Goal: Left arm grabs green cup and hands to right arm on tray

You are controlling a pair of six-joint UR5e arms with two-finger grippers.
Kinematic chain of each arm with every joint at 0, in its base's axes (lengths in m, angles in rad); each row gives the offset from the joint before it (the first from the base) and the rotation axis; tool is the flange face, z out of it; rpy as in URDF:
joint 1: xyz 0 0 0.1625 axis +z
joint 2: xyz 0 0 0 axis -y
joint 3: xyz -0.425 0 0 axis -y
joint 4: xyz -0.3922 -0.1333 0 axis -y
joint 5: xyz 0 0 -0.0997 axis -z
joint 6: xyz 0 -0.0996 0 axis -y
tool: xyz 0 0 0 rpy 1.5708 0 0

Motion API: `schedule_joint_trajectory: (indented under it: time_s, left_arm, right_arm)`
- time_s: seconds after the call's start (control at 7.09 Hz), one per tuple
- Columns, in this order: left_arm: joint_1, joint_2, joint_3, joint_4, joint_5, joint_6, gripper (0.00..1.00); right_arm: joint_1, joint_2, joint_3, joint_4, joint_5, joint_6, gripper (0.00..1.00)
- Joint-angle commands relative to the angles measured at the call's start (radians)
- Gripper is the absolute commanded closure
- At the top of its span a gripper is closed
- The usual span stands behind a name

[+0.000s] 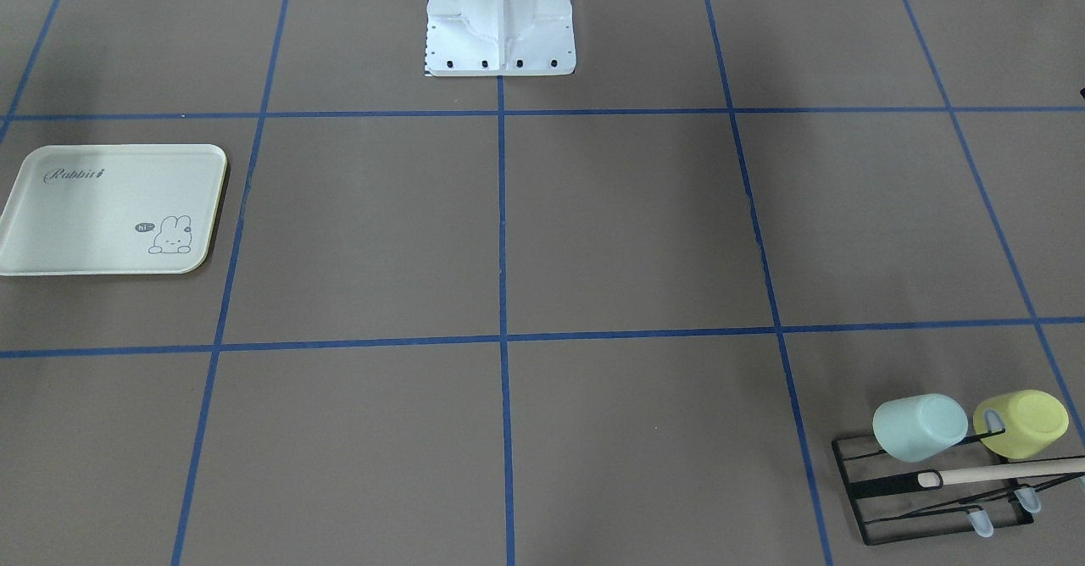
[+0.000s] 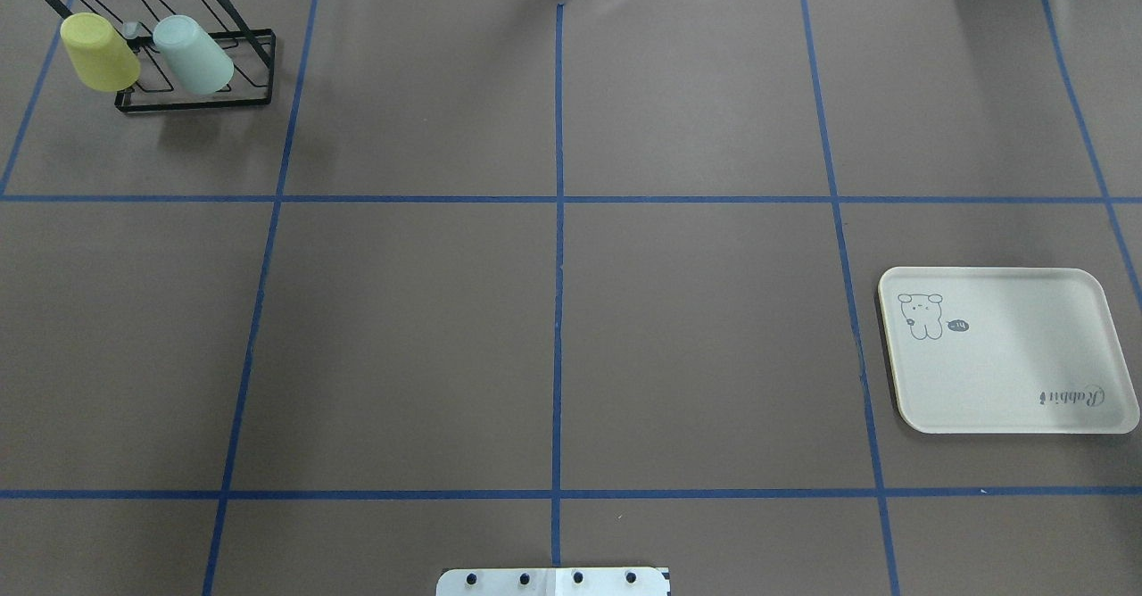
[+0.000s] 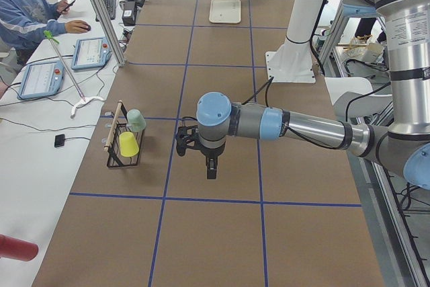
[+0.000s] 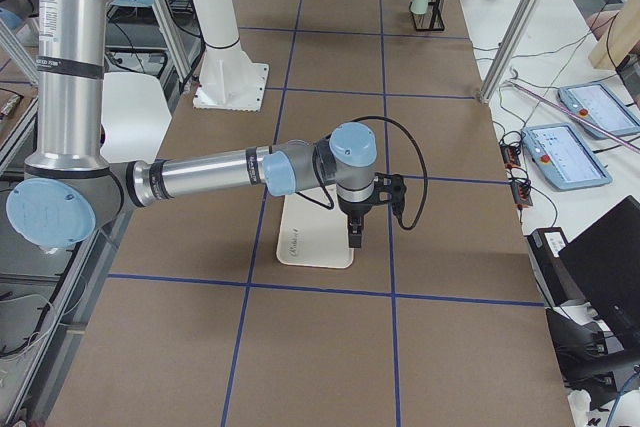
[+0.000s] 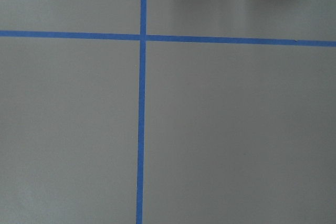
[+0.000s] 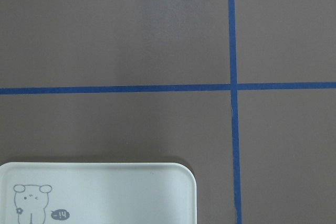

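The pale mint-green cup (image 2: 192,54) hangs upside down on a black wire rack (image 2: 196,103) at the table's far left corner, next to a yellow-green mug (image 2: 98,52). It also shows in the front view (image 1: 920,428) and the exterior left view (image 3: 136,120). The cream tray (image 2: 1008,351) with the bunny drawing lies flat on the right side. The left gripper (image 3: 210,169) hangs above the table, apart from the rack; I cannot tell whether it is open or shut. The right gripper (image 4: 355,237) hangs over the tray's (image 4: 305,245) edge; I cannot tell its state.
The white robot base (image 1: 500,15) stands at the middle of the near table edge. Blue tape lines (image 2: 558,266) divide the brown table into squares. An operator (image 3: 27,5) sits at a side desk with control tablets (image 3: 40,78).
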Motion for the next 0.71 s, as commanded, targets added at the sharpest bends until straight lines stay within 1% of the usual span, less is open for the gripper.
schedule_joint_trajectory:
  time_s: [0.0, 0.28, 0.56]
  left_arm:
    - [0.0, 0.007, -0.016, -0.005, -0.005, 0.006, 0.0]
    - [0.0, 0.016, -0.005, -0.01, -0.004, 0.005, 0.0]
    - [0.0, 0.017, -0.021, -0.016, -0.007, -0.001, 0.0]
  right_arm:
    - [0.003, -0.027, -0.015, 0.002, 0.001, -0.155, 0.0]
    - [0.001, -0.027, -0.009, 0.005, -0.003, -0.152, 0.0]
    - [-0.003, -0.015, -0.009, 0.008, 0.0, -0.142, 0.0]
